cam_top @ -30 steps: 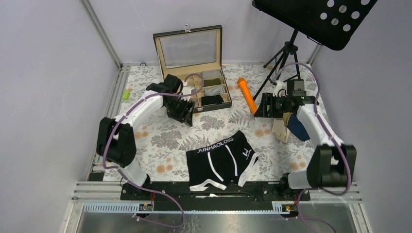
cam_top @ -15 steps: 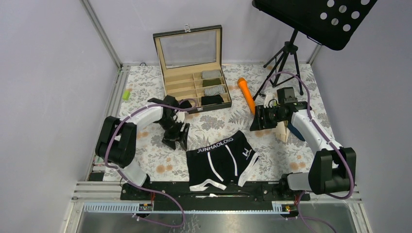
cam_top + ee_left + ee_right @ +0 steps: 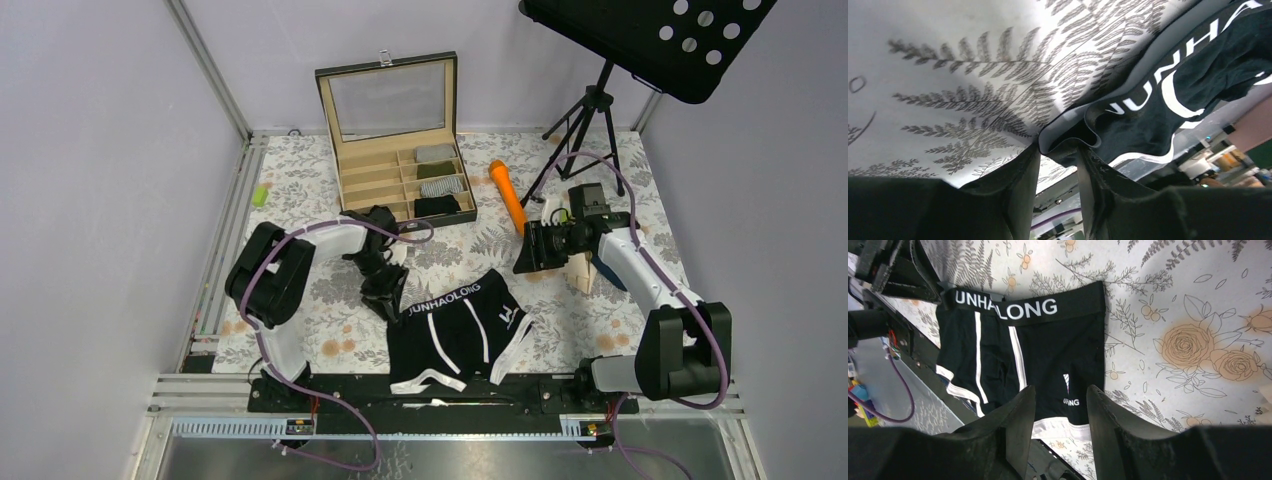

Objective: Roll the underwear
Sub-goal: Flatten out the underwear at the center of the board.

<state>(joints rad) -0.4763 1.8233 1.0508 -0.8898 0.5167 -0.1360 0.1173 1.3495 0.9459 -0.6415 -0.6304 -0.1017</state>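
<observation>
Left gripper [image 3: 386,297] sat low on the flowered table [image 3: 300,310] at the left corner of the underwear [image 3: 455,330]. In the left wrist view its fingers [image 3: 1013,195] stood a little apart, with the folded corner of the waistband [image 3: 1068,140] lying just at their tips. Whether they had bitten the cloth or only bracketed it could not be told. The right gripper [image 3: 524,250] hung above the table, off the garment's far right corner. Its jaws were spread and nothing was between them; its own camera looked down past the right gripper [image 3: 1060,390] onto the black fabric.

The underwear lay flat near the front edge of the table, between the two arms. It was black with white stripes and white leg trim (the waistband read JUNHAOLONG), with the waistband away from the arm bases and the leg hems close to the front rail [image 3: 330,385].

Farther back stood a wooden box [image 3: 372,180] with its lid up and small rolled pieces in its right-hand compartments. An orange stick [image 3: 509,196] lay just right of it. A tan cloth [image 3: 579,272] and a blue cloth [image 3: 604,270] showed partly from under the right arm.
</observation>
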